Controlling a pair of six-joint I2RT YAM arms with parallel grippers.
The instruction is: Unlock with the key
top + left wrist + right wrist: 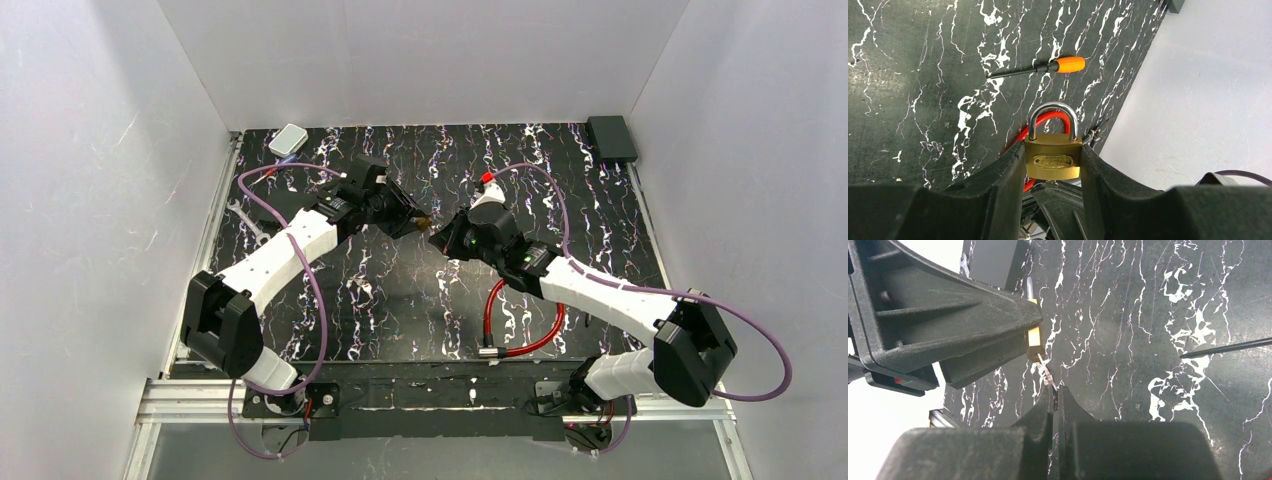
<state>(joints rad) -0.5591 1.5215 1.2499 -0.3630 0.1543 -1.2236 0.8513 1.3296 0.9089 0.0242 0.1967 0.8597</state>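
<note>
A small brass padlock with a silver shackle is clamped upright by its sides between the fingers of my left gripper, above the middle of the table. The key is a thin silvery blade. My right gripper is shut on its head, and its tip meets the bottom of the padlock. In the top view the left gripper and the right gripper face each other tip to tip, with the padlock between them.
An orange-handled screwdriver with a black shaft lies on the marbled black table. A red cable loop lies near the front edge. A silver wrench lies at the left edge, a white box at the back left and a black box at the back right.
</note>
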